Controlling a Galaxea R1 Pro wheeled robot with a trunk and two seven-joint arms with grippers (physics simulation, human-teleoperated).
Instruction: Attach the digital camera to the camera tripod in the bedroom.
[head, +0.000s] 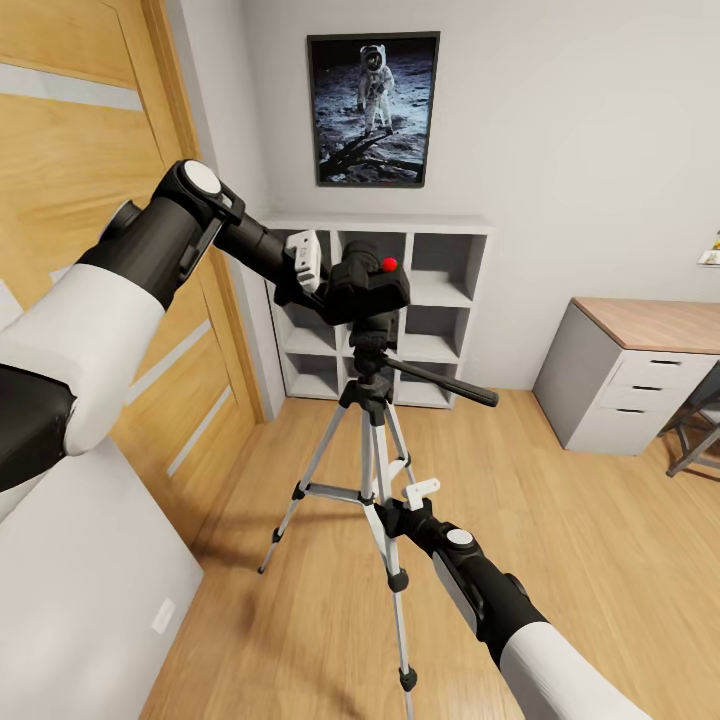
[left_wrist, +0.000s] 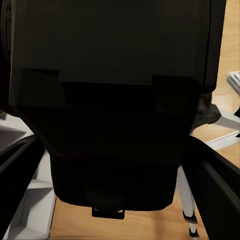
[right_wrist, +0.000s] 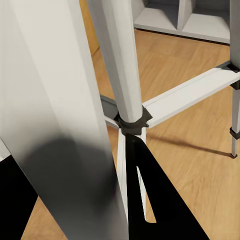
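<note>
Fingers (left_wrist: 17, 185) of the left gripper (head: 335, 290) flank the digital camera (head: 370, 285) at centre frame in our head view, and we see the black body clamped between them right atop the black head of the camera tripod (head: 372, 440). Our right gripper (head: 398, 515), lower centre, is closed around one silver tripod leg, a dark finger (right_wrist: 160, 200) pressed against the tube. Behind the tripod we see the white cube shelf (head: 440, 300), an astronaut poster (head: 372, 108) above, the oak door (head: 100, 220) at left and a desk (head: 640, 370) at right.
</note>
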